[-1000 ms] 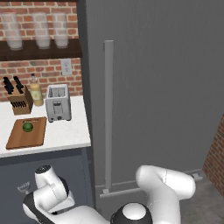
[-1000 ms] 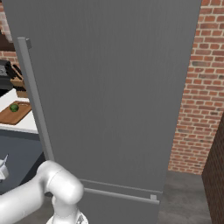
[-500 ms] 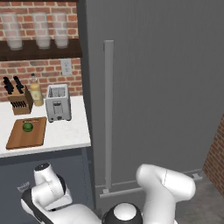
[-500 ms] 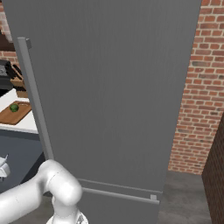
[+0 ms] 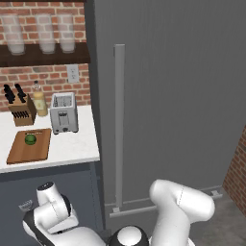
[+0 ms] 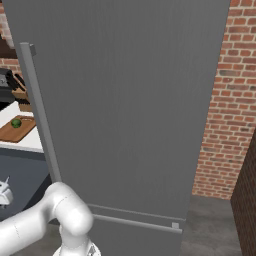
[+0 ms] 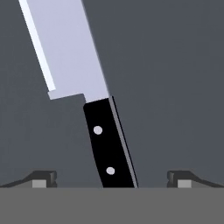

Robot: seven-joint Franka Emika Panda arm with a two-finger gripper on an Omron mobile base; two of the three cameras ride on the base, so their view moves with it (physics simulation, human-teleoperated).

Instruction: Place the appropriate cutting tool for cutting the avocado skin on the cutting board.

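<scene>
In the hand view a small knife (image 7: 105,140) with a black two-rivet handle and a silver blade lies against a plain dark grey surface, blade pointing up and left. My gripper (image 7: 111,177) is open, its two fingertips (image 7: 43,178) far apart on either side of the handle and not touching it. The brown wooden cutting board (image 5: 29,146) lies on the white counter at the left, and the small dark green avocado (image 5: 30,139) sits on it. The board (image 6: 17,129) and avocado (image 6: 16,123) also appear at the left edge of the right base view.
A wooden knife block (image 5: 19,110), a bottle (image 5: 40,102) and a toaster (image 5: 64,113) stand behind the board. A tall grey fridge (image 5: 168,96) with a vertical handle (image 5: 119,129) stands right of the counter. The arm reaches low beside the dark cabinet front (image 5: 72,192).
The arm's lower joints have shifted slightly. The board, avocado and counter things have not moved.
</scene>
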